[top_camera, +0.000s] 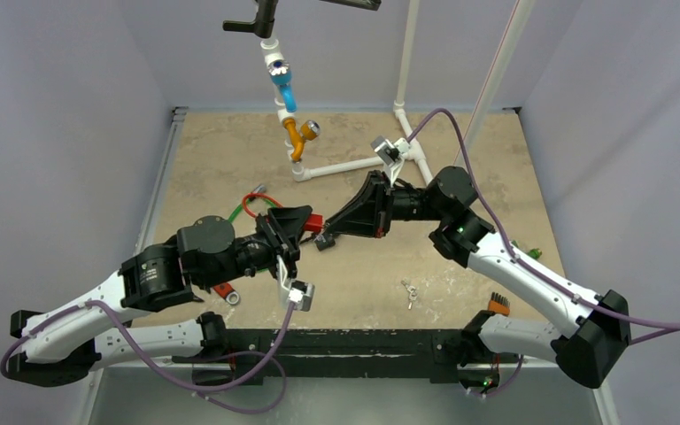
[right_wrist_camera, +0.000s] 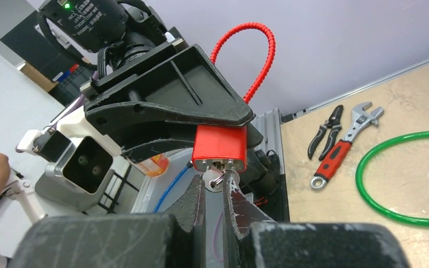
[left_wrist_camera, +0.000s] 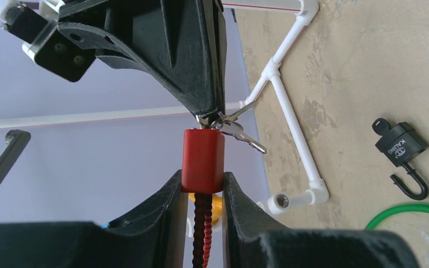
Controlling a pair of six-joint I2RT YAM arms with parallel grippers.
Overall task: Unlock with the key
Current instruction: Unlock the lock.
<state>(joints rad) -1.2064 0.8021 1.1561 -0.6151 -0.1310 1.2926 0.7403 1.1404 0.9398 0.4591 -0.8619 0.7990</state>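
- Near edge of desk [top_camera: 221,159], tan, mottled, matt: dark bristle brush [top_camera: 497,304]; small loose keys [top_camera: 410,292], bright metal; red-handled wrench [top_camera: 227,293], steel jaw, partly under the left arm.
- Above mid-desk, off the surface: red padlock [left_wrist_camera: 202,156], smooth rounded block with a ribbed red cable shackle. Gripped across the body by the left gripper [left_wrist_camera: 202,181], black wedge-shaped fingers pressed on both sides.
- Touching its keyway face: key [right_wrist_camera: 214,180], silver, on a ring with a spare. Pinched tight in the right gripper [right_wrist_camera: 215,192], tips closed together.
- Just beyond, lying flat: green cable loop [right_wrist_camera: 368,190], glossy; black padlock [left_wrist_camera: 402,148], hooked shackle.
- Far edge: white pipe frame [top_camera: 354,164], round tubing with elbow joints, orange and blue fittings rising from it.
- Bare surface showing toward the far-left corner and along the right edge.
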